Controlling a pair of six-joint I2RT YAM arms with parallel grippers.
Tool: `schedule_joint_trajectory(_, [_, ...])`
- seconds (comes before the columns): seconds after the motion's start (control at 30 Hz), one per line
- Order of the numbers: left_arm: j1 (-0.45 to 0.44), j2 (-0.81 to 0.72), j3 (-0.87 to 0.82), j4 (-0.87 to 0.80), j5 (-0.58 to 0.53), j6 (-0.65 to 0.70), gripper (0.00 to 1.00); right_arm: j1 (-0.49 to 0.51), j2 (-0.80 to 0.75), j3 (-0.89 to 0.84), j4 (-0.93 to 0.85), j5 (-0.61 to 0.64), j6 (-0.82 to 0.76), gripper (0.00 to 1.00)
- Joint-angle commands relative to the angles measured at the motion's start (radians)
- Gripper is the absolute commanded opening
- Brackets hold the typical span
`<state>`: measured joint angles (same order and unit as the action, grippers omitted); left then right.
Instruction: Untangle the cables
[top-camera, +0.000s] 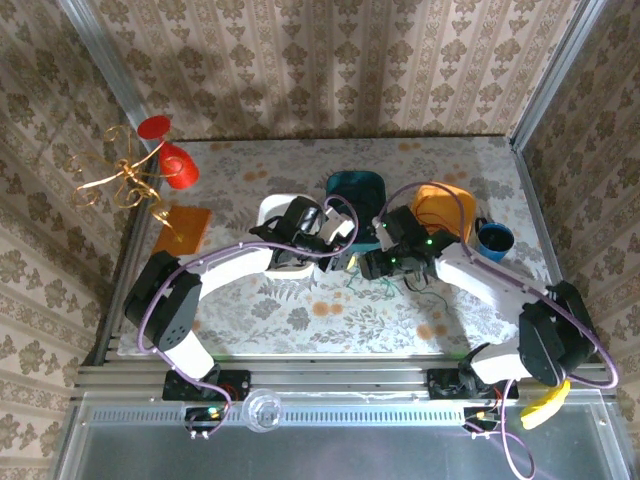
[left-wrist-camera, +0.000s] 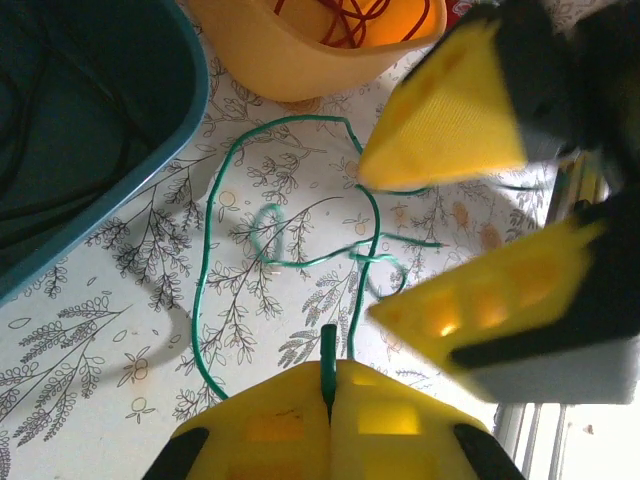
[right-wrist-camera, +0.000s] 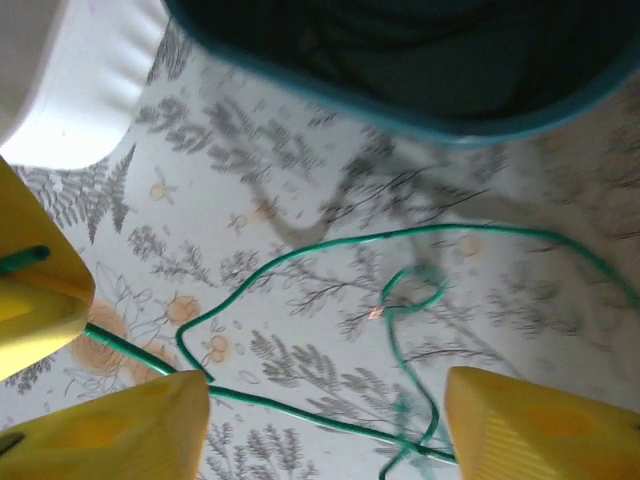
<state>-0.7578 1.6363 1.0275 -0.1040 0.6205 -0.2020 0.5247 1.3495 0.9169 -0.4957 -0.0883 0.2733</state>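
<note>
A thin green cable (left-wrist-camera: 205, 290) lies in loose loops on the flowered tabletop, with a small curl (right-wrist-camera: 415, 290) in its middle. One end of it (left-wrist-camera: 328, 362) is pinched in my left gripper (left-wrist-camera: 330, 375), whose yellow jaws are shut. My right gripper (right-wrist-camera: 325, 400) hovers open just over the same cable, a straight run of which (right-wrist-camera: 300, 408) passes between its fingers. Both grippers meet at mid-table, left gripper (top-camera: 345, 262) beside right gripper (top-camera: 372, 266). Red-orange cables (left-wrist-camera: 340, 15) lie in an orange bowl (left-wrist-camera: 290, 70). Dark cables (right-wrist-camera: 400, 40) rest inside a teal bin (right-wrist-camera: 440, 125).
A white container (right-wrist-camera: 70, 90) stands left of the teal bin (top-camera: 355, 190), and a blue cup (top-camera: 494, 240) sits right of the orange bowl (top-camera: 440, 205). A gold wire stand with red cups (top-camera: 150, 165) is at the far left. Metal rails (top-camera: 330, 350) frame the table.
</note>
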Motion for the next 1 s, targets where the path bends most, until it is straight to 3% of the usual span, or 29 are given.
schedule_joint_trajectory(0.0, [0.011,-0.036,-0.032,-0.006,0.007,0.006,0.0,-0.042,-0.135,0.004,-0.032,0.11,0.026,0.71])
schedule_joint_trajectory(0.13, [0.024,-0.05,-0.071,-0.006,0.008,0.001,0.0,-0.077,-0.275,-0.004,-0.035,0.162,0.024,0.74])
schedule_joint_trajectory(0.23, [0.028,-0.049,-0.081,-0.004,0.008,0.001,0.0,-0.078,-0.305,0.004,-0.083,0.094,-0.02,0.69])
schedule_joint_trajectory(0.37, [0.029,-0.041,-0.073,-0.002,0.012,0.004,0.0,-0.066,-0.187,0.017,-0.195,-0.076,-0.007,0.54])
schedule_joint_trajectory(0.43, [0.031,-0.039,-0.067,0.0,0.012,0.007,0.0,-0.049,-0.114,-0.006,-0.207,-0.102,0.011,0.53])
schedule_joint_trajectory(0.77, [0.032,-0.039,-0.053,-0.014,0.016,0.006,0.0,-0.036,0.192,0.003,-0.149,-0.033,0.009,0.51])
schedule_joint_trajectory(0.97, [0.032,-0.045,-0.055,-0.017,0.016,0.004,0.0,-0.036,0.288,0.008,-0.086,-0.052,0.003,0.39])
